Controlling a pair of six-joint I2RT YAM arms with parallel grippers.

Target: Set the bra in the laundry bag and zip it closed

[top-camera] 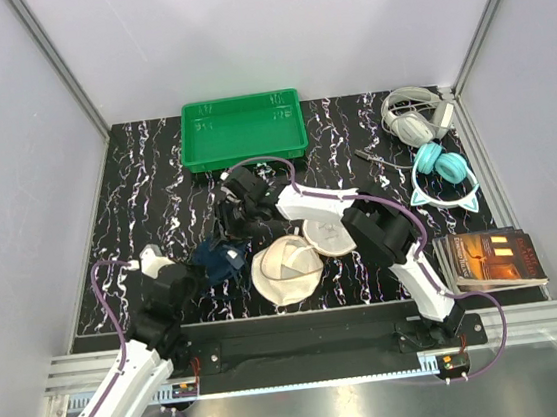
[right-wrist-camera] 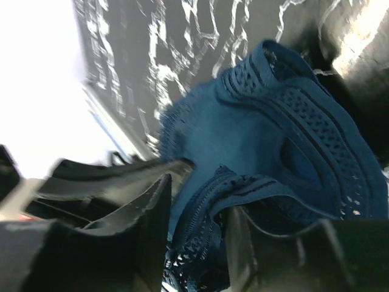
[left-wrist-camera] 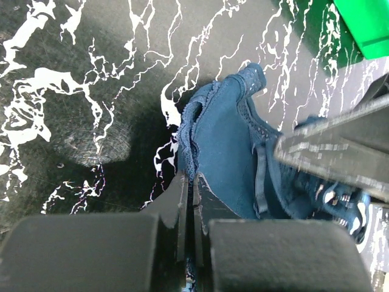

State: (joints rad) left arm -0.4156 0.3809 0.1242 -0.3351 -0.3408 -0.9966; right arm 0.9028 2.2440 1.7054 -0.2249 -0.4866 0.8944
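Note:
The dark navy bra [top-camera: 219, 259] lies bunched on the black marbled table, left of the cream laundry bag [top-camera: 285, 268], which lies open with its round lid flap [top-camera: 329, 235] beside it. My left gripper [top-camera: 193, 271] is shut on the bra's left edge; in the left wrist view its jaws [left-wrist-camera: 193, 182] pinch the lace hem of the bra [left-wrist-camera: 225, 140]. My right gripper [top-camera: 229, 236] reaches down from the far side. In the right wrist view its jaws [right-wrist-camera: 197, 225] are opening around a bunch of the bra's lace [right-wrist-camera: 243, 140].
A green plastic tray [top-camera: 242, 129] stands at the back. Grey headphones [top-camera: 411, 118] and teal headphones [top-camera: 443, 175] lie at the right rear. A book [top-camera: 491, 260] lies at the front right. White walls enclose the table on three sides.

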